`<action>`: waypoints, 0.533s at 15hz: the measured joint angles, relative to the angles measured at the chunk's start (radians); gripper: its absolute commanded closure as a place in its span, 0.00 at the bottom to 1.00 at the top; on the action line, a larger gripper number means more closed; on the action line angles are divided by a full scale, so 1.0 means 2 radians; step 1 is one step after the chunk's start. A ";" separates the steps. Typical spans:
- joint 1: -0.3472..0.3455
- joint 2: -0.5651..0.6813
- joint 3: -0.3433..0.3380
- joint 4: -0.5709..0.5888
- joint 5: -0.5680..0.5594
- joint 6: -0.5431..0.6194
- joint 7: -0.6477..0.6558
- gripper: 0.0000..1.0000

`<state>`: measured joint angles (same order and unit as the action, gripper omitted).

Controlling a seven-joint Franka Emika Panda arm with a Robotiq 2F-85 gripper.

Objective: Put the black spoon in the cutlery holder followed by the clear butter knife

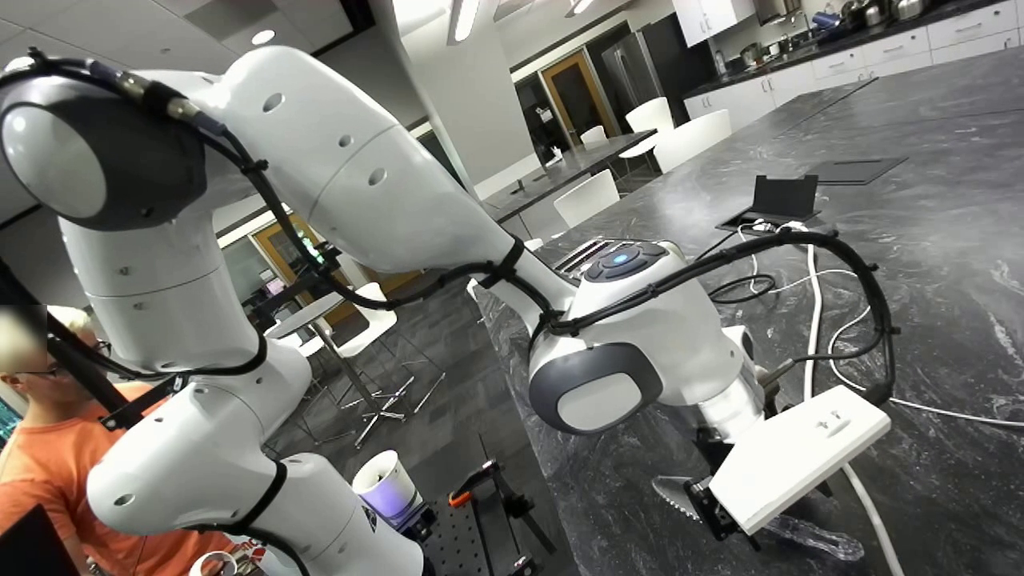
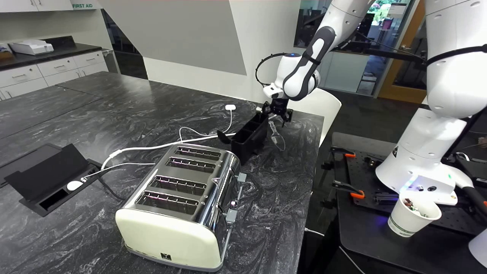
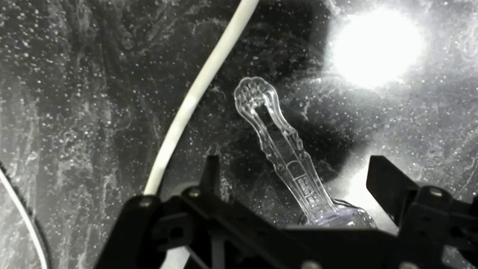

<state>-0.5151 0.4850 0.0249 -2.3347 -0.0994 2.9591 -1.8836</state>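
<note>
The clear butter knife (image 3: 274, 129) lies flat on the dark marbled counter. Its handle points up in the wrist view and its blade is partly hidden behind the gripper body. It also shows in both exterior views (image 1: 816, 538) (image 2: 277, 137). My gripper (image 3: 293, 168) is open and empty, with its fingers apart on either side of the knife handle. It is low over the knife in an exterior view (image 2: 280, 114). The black cutlery holder (image 2: 247, 142) stands beside the knife. A black rounded piece, seemingly the black spoon (image 2: 223, 137), sticks out at the holder's near end.
A cream-and-silver toaster (image 2: 171, 228) stands close to the holder. A white cable (image 3: 190, 101) runs beside the knife. An open black outlet box (image 2: 57, 179) with cords is on the counter. The counter edge (image 2: 314, 167) is near the knife.
</note>
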 measured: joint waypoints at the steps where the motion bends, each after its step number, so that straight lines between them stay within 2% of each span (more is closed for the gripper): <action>1: 0.001 0.002 0.000 0.001 -0.001 0.000 0.000 0.00; 7: 0.008 0.017 -0.003 0.007 -0.008 -0.002 0.000 0.00; 8: 0.009 0.019 -0.003 0.007 -0.008 -0.002 0.000 0.25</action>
<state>-0.4963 0.5232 0.0189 -2.3208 -0.1160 2.9547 -1.8836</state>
